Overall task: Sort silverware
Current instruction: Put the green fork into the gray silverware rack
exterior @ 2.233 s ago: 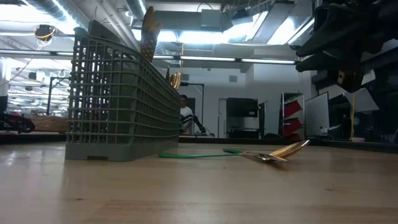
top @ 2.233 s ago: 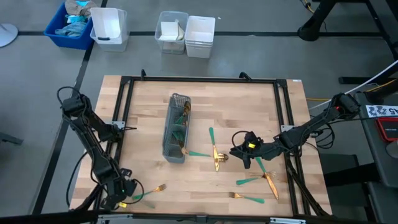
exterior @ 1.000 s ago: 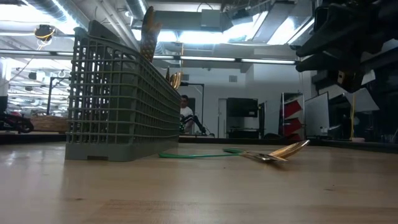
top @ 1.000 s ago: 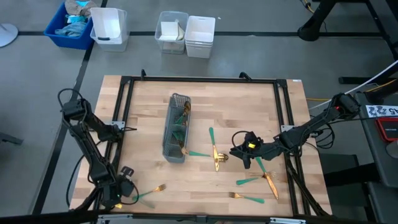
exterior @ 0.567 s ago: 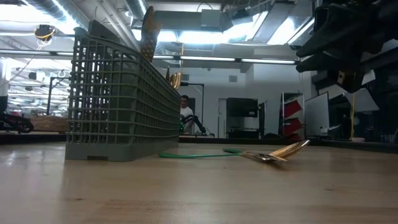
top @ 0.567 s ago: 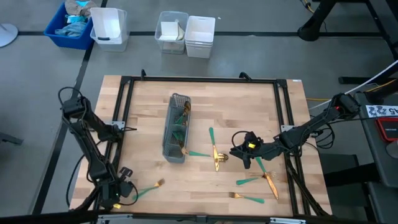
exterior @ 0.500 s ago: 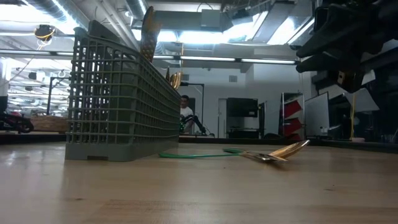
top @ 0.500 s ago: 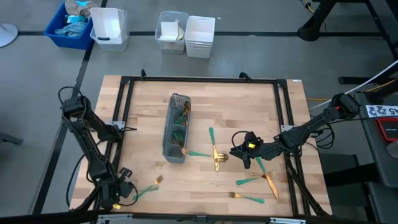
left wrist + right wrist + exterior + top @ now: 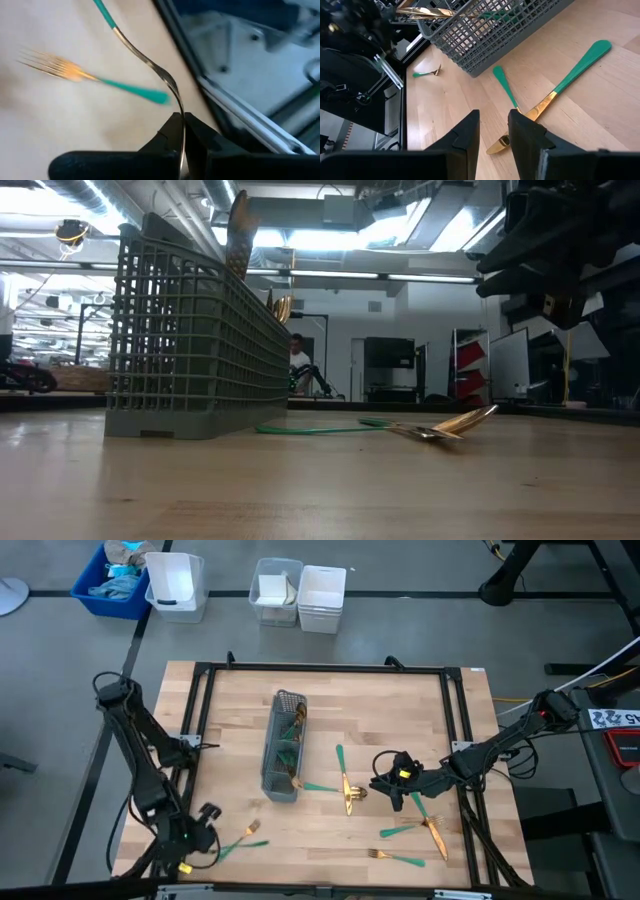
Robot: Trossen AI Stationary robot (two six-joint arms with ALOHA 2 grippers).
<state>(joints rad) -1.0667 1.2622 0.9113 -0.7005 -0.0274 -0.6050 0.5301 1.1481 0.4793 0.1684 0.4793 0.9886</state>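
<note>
My left gripper [image 9: 203,836] is at the table's near left corner, shut on a teal-handled utensil [image 9: 145,55]. A fork [image 9: 95,80] with a gold head and a teal handle lies on the wood just beyond the gripper and also shows in the high view [image 9: 245,835]. The grey mesh caddy [image 9: 283,760] stands mid-table with silverware upright in it. My right gripper [image 9: 396,792] hovers open right of centre, with nothing between its fingers [image 9: 494,135]. More loose silverware [image 9: 343,785] lies flat on the wood around it, and other pieces [image 9: 410,840] lie nearer the front edge. My left gripper pinches the utensil's bare metal end [image 9: 179,117] between its two fingers. The curved metal neck and the teal handle [image 9: 102,10] stick out past the fingertips, away from the gripper. Which kind of head it is stays hidden between the fingers.
A black metal frame [image 9: 205,700] runs round the table's edges, and its rail [image 9: 240,115] passes close beside my left gripper. White and blue bins [image 9: 300,595] stand on the floor beyond the far edge. A person [image 9: 297,365] shows far back in the room.
My left gripper has shut on the utensil and moved a little toward the far edge. The fork next to it now shows its gold head slightly farther from the near edge than before. My right arm has kept still.
</note>
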